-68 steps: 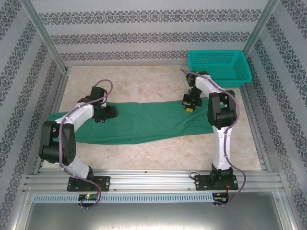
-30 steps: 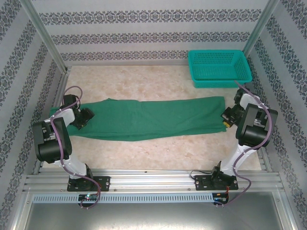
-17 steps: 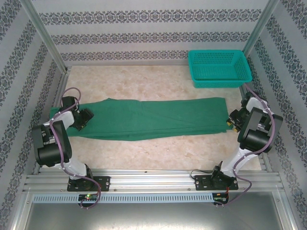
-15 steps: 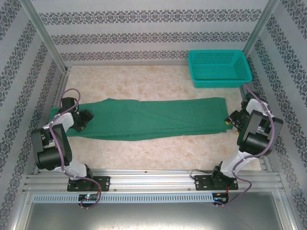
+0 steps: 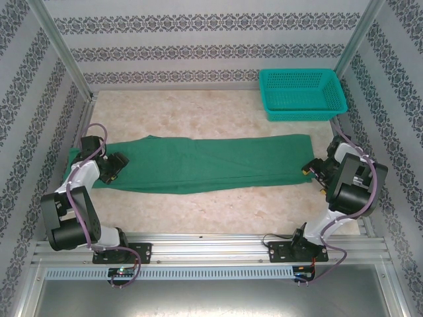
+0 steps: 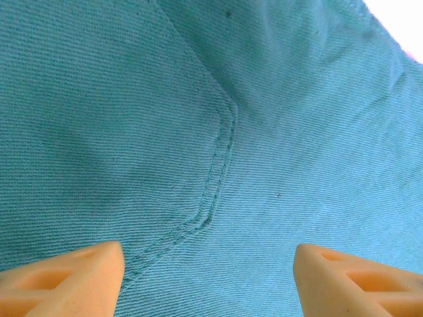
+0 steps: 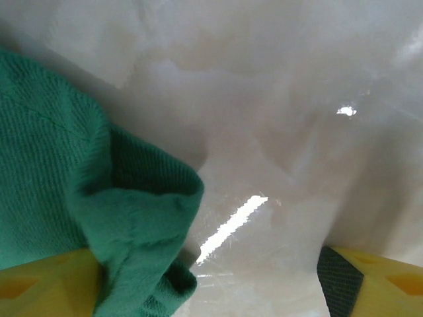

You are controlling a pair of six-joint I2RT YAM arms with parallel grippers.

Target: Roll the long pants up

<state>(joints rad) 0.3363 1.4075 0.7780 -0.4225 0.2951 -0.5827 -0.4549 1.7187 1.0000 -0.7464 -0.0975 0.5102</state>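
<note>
Seen from above, dark green pants [image 5: 211, 162] lie flat and full length across the middle of the frame on a pale table [image 5: 218, 211]. The wider waist end is at the left and the leg ends are at the right. A teal basket [image 5: 304, 113] sits in the upper right, apart from the cloth. The left gripper [image 5: 111, 169] is on the waist end at middle left. The right gripper [image 5: 310, 170] is at the leg ends at middle right.

In the left wrist view, two orange fingertips [image 6: 66, 277] sit in the bottom corners, wide apart, so this pincer is released and holds nothing. Green twill with a curved pocket seam [image 6: 215, 178] spreads between and beyond them. Whether the tips press the cloth cannot be told.

In the right wrist view, two yellow fingertips [image 7: 39, 284] sit in the bottom corners, also apart and released. A bunched hem corner [image 7: 142, 244] lies against the lower-left tip. Bare table runs across to the lower-right tip.

No roll seems to have begun; the step in hand looks like taking hold of the leg end. The next move calls for the right jaws to close on the hem corner. They should catch every layer, then turn it over toward the waist, tight and square. The leg end is wider than the gripper, so a one-corner pinch may skew the roll.
</note>
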